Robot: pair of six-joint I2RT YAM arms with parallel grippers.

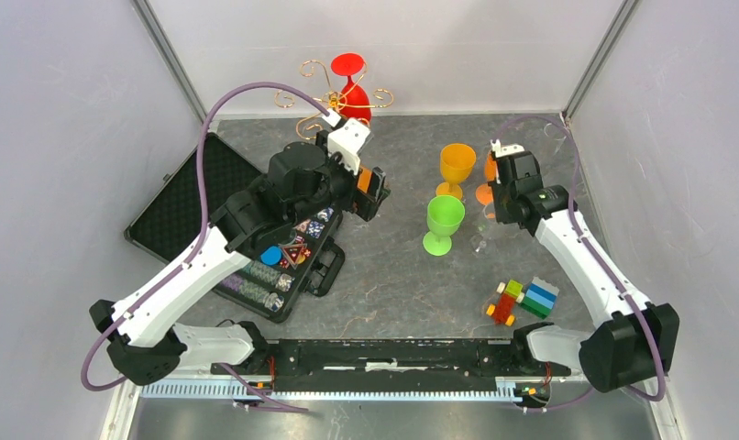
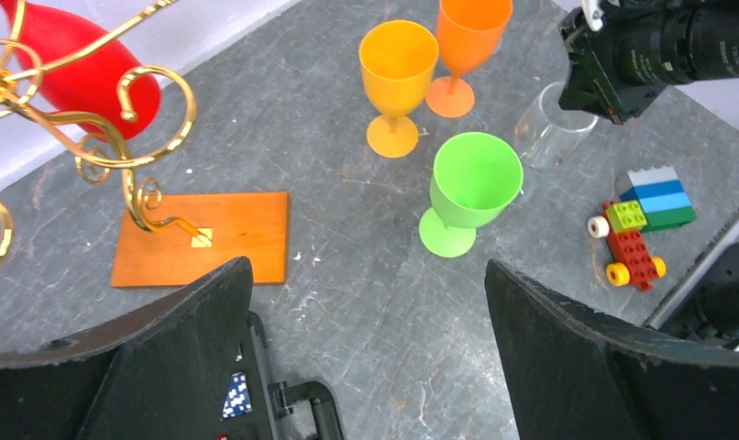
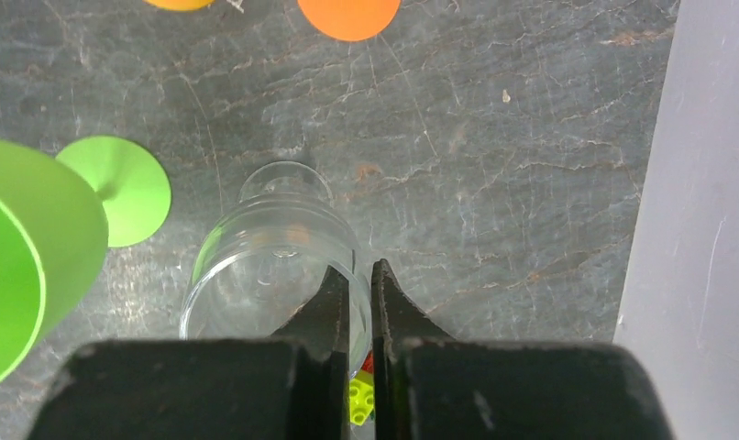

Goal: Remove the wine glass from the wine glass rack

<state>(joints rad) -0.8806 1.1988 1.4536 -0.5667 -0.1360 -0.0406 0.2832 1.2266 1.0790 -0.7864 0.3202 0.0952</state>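
Observation:
A red wine glass (image 1: 352,84) hangs upside down on the gold wire wine glass rack (image 1: 322,99) at the back of the table. In the left wrist view the red wine glass (image 2: 77,66) shows at the top left among the rack's scroll arms (image 2: 118,137), above the orange-brown wooden base (image 2: 221,240). My left gripper (image 2: 366,268) is open and holds nothing, hovering over the table in front of the rack and apart from it. My right gripper (image 3: 360,269) is shut on the rim of a clear glass (image 3: 272,258), one finger inside it and one outside.
A yellow-orange goblet (image 1: 456,167), a darker orange goblet (image 1: 486,181) and a green goblet (image 1: 443,222) stand mid-table. An open black case of poker chips (image 1: 190,203) lies under the left arm. Toy bricks (image 1: 522,301) sit front right. Grey walls close off the back and sides.

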